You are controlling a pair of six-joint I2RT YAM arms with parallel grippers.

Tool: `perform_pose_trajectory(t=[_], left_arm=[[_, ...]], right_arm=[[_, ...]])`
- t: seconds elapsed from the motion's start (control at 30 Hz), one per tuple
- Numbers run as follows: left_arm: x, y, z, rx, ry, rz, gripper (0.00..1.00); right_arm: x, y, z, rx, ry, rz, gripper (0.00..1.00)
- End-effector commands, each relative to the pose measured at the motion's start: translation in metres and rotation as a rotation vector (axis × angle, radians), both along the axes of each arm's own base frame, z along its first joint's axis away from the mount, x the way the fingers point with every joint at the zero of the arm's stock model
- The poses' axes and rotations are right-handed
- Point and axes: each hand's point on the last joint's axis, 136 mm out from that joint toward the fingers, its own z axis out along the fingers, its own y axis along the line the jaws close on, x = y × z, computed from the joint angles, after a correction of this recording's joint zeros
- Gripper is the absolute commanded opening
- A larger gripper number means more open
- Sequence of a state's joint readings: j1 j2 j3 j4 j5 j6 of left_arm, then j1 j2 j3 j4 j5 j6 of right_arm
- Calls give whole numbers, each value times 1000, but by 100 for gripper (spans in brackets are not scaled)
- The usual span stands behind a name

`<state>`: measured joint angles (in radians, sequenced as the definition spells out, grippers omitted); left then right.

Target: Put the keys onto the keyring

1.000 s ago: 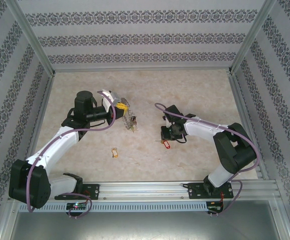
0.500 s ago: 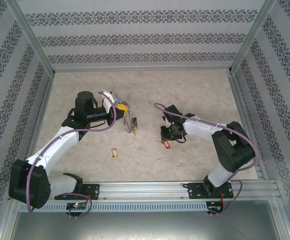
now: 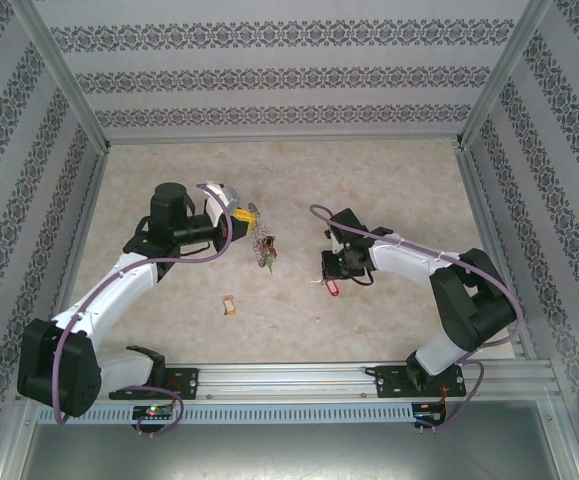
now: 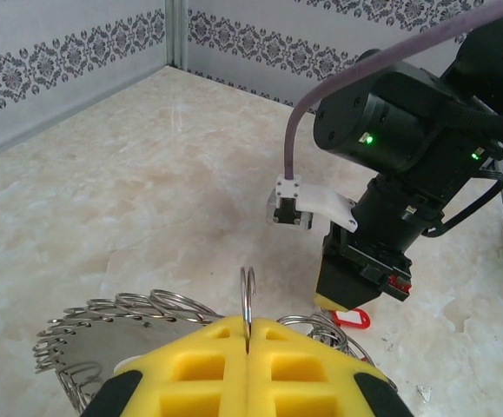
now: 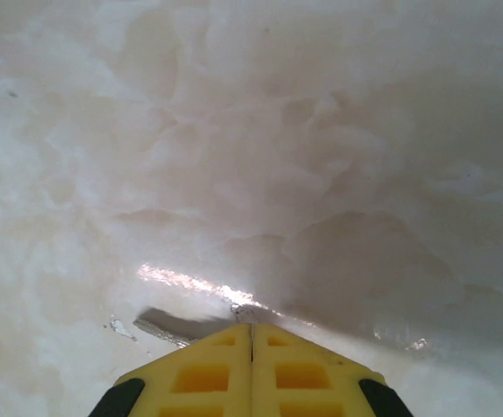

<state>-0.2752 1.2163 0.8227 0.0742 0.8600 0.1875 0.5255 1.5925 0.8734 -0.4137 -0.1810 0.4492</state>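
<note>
Work surface: flat beige marble-pattern tabletop (image 3: 369,170), pale veining, glossy highlights in right wrist view.
Enclosure: upright wall panels in grey-white wallpaper with dark damask bands (image 3: 289,75) at back, left and right.
Corner posts: bare aluminium profiles (image 3: 64,80), slanted in top view.
Near edge: horizontal aluminium rail (image 3: 289,372); slotted strip just below; grey sheet-metal panel (image 3: 289,450) beneath.

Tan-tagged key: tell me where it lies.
In the top view, the tan-tagged key lies loose left of centre, below-left of the keyring, toward the near edge.
</note>
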Motion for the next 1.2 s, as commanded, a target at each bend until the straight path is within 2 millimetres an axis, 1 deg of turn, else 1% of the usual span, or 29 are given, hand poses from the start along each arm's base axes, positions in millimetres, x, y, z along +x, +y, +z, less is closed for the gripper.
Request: perform_pose_trajectory(t=[0.0, 0.13, 0.2, 0.4, 0.53, 0.63, 0.8, 0.87, 0.93, 0.97, 1.03, 1.07, 1.17], left_arm=[[-6, -7, 15, -11, -66, -46, 0], [-6, -7, 16, -14, -64, -47, 0], [-7, -8, 17, -15, -68, -47, 0], [-7, -8, 17, -10, -70, -47, 0], [-7, -8, 17, -9, -71, -46, 0], [-7, -7, 15, -8, -68, -47, 0], [-7, -8, 15, -7, -71, -46, 0], [-7, -7, 15, -8, -69, -45, 0], [-7, -8, 16, -8, -69, -46, 0], [-7, -7, 16, -7, -72, -45, 0], [-7, -7, 16, -7, -70, -45, 0], [-8, -7, 15, -6, -66, -47, 0], [-10, -8, 16, -11, -68, -58, 0]], right_arm=[[-3, -4, -4, -18, 12, 12, 4], [-2, -5, -14, -34, 30, 5, 5], [-1, -5, -17, -37, 34, 4, 5], [1, -4, -17, -42, 33, 7, 10], [-1, -4, -16, -38, 41, 9, 14], [-4, -4, -16, -37, 51, 11, 14], [-6, -4, -11, -24, 44, 14, 14], [-6, -4, -11, -25, 42, 14, 9], [-5, -4, -10, -28, 37, 12, 8], [-5, -5, -10, -26, 35, 11, 5], [-5, -3, -9, -18, 32, 10, 3], [-5, -3, -7, -15, 28, 10, 0], [-2, -1, 6, 10, -20, 20, 0]])
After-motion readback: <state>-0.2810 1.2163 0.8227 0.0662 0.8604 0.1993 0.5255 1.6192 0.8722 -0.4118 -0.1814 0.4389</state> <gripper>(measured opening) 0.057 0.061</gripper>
